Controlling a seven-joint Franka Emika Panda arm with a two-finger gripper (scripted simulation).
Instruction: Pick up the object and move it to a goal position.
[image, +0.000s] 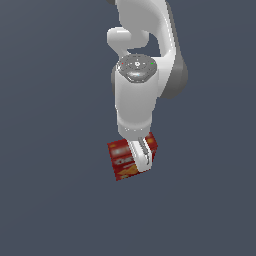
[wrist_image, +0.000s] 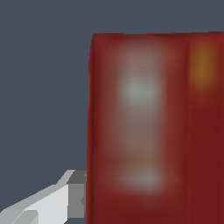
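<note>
A: What lies around the arm?

B: Only a plain, matte slate-grey ground that fills both views edge to edge. There is no seam, no wall and no horizon, so I cannot tell whether it is a tabletop or a floor.

A: And the task's thing?

B: The small red rectangular cardboard cracker box, with white lettering and a yellow-orange picture on its face, sits tilted directly under the glossy white robot arm, near the middle of the exterior view. Whether it rests on the grey ground or hangs above it cannot be told.

A: The grasp?

B: The white gripper reaches down over the box, one finger lying across its face. In the wrist view a pale grey finger presses against the box's red side, which looms large and blurred. The fingers look clamped on the box.
</note>
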